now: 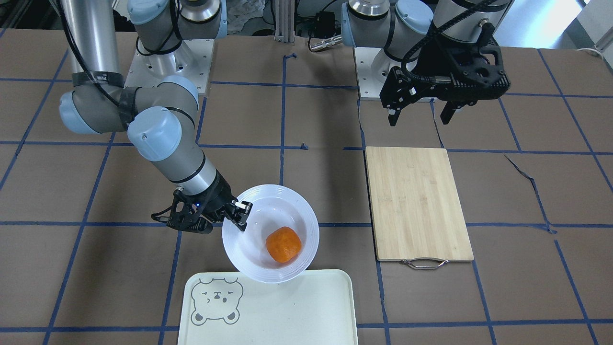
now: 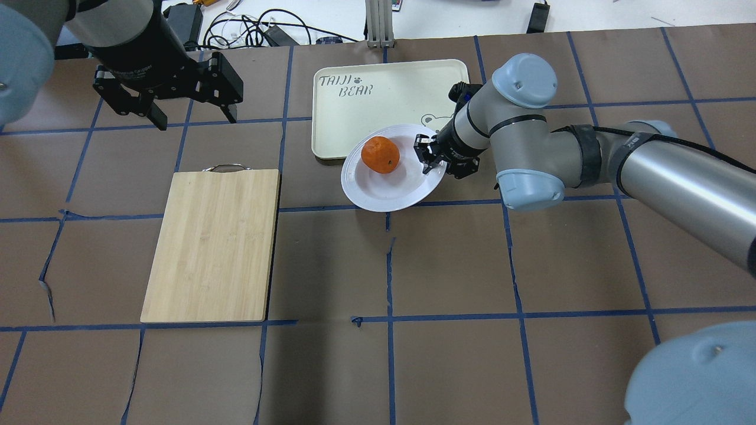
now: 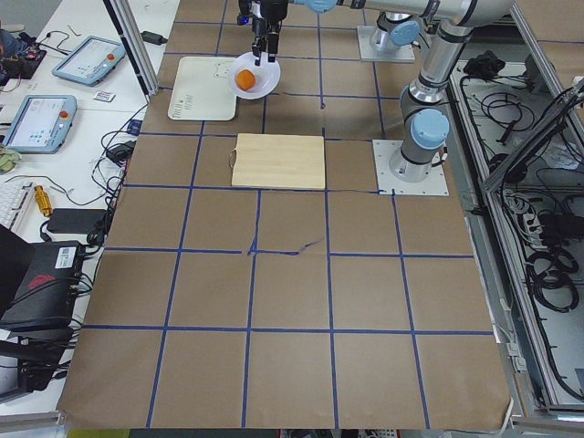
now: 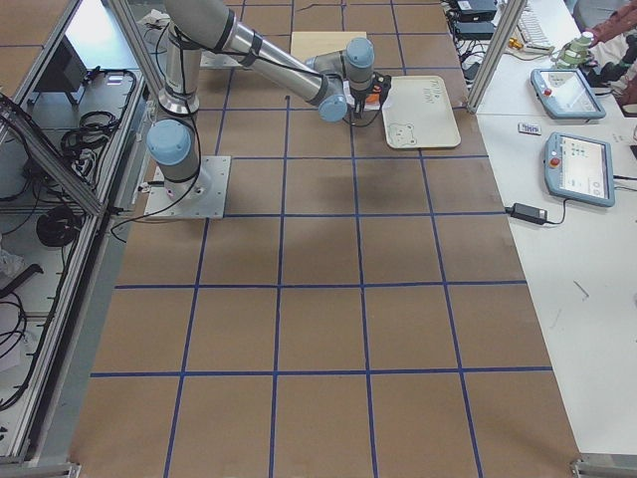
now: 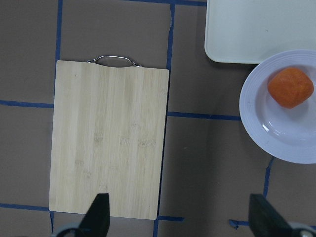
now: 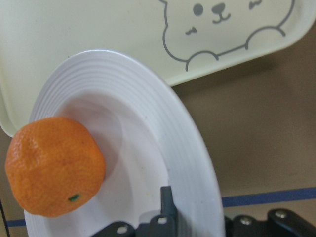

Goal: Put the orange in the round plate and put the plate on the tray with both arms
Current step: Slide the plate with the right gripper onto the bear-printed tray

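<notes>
The orange (image 1: 283, 244) (image 2: 380, 154) (image 6: 54, 168) lies inside the white round plate (image 1: 268, 206) (image 2: 384, 192) (image 6: 148, 123). My right gripper (image 1: 242, 215) (image 2: 430, 156) is shut on the plate's rim, one finger inside the bowl and one underneath. The plate's far edge overlaps a long edge of the cream tray (image 1: 287, 311) (image 2: 384, 94) (image 6: 74, 29), near the bear face. It looks slightly raised and tilted. My left gripper (image 1: 419, 117) (image 2: 196, 121) (image 5: 180, 212) hangs open and holds nothing, above the table beyond the cutting board and well away from the plate.
A bamboo cutting board (image 1: 416, 201) (image 2: 212, 242) (image 5: 108, 143) with a metal handle lies beside the plate and tray, under my left arm. Brown paper with blue tape lines covers the table. Cables and tablets lie off the table's far edge.
</notes>
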`<action>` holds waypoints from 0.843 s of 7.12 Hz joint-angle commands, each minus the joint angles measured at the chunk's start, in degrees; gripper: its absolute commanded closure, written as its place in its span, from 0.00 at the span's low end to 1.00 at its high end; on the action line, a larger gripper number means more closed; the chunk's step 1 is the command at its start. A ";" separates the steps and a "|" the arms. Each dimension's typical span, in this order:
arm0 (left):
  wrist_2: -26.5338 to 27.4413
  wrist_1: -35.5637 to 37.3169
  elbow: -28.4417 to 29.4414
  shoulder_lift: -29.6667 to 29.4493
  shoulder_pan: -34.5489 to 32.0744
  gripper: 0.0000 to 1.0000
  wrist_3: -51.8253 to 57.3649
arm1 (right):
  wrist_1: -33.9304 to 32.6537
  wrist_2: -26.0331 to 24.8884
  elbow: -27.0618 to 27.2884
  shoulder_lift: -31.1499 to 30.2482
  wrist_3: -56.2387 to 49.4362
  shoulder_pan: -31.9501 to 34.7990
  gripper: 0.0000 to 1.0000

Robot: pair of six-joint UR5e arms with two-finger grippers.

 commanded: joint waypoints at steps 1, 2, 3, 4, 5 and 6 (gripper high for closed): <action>0.00 -0.02 -0.01 0.03 0.06 0.00 0.00 | -0.02 3.76 -6.92 1.04 -0.56 -2.16 1.00; 0.00 -0.02 -0.01 0.03 0.06 0.00 0.00 | -0.19 5.97 -10.45 5.14 -1.08 -3.91 1.00; 0.00 0.16 0.08 0.03 0.15 0.00 0.00 | -0.28 8.08 -14.92 9.71 -1.96 -4.80 1.00; 0.00 0.16 -0.01 0.03 0.32 0.00 0.00 | -0.45 8.01 -20.71 14.37 -1.88 -4.99 1.00; 0.00 0.07 -0.01 0.03 0.41 0.00 0.00 | -0.54 7.49 -25.90 19.81 -1.88 -5.07 1.00; -0.09 0.07 -0.01 0.03 0.41 0.00 0.00 | -0.54 7.40 -29.95 23.95 -1.71 -5.07 1.00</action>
